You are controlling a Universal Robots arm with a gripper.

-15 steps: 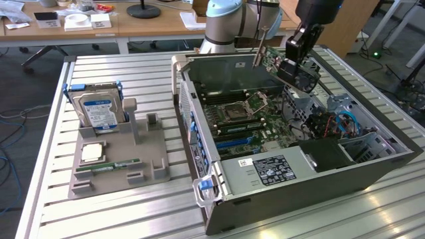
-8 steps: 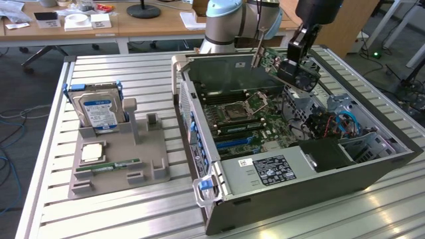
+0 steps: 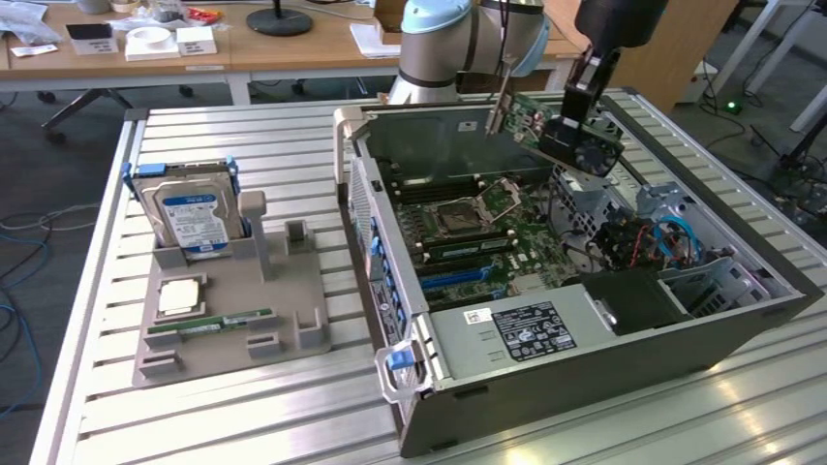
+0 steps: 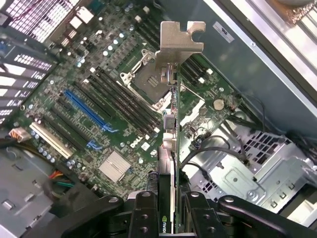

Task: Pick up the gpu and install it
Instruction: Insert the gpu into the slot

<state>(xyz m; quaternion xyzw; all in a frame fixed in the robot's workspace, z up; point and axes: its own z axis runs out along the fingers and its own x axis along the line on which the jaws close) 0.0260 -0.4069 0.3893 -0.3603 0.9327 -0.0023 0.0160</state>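
Observation:
My gripper (image 3: 584,108) hangs over the far side of the open computer case (image 3: 723,325), shut on the gpu (image 3: 568,131). The card is a green board with a black fan face and a thin silver end bracket that slants up toward the exterior view's left. It is held in the air above the motherboard (image 3: 485,242), clear of the slots. In the wrist view the gpu (image 4: 170,148) is seen edge-on between my fingers (image 4: 143,210), its silver bracket (image 4: 178,42) pointing away. Below it lie the motherboard (image 4: 114,89), the blue slot (image 4: 86,109) and the CPU socket (image 4: 146,79).
A grey holder tray (image 3: 297,291) at the exterior view's left carries a hard drive with a blue-white label (image 3: 192,208), a CPU chip (image 3: 177,295) and a green memory stick (image 3: 207,322). Inside the case are a power supply (image 3: 517,329), a drive cage (image 4: 247,173) and cables (image 3: 659,237).

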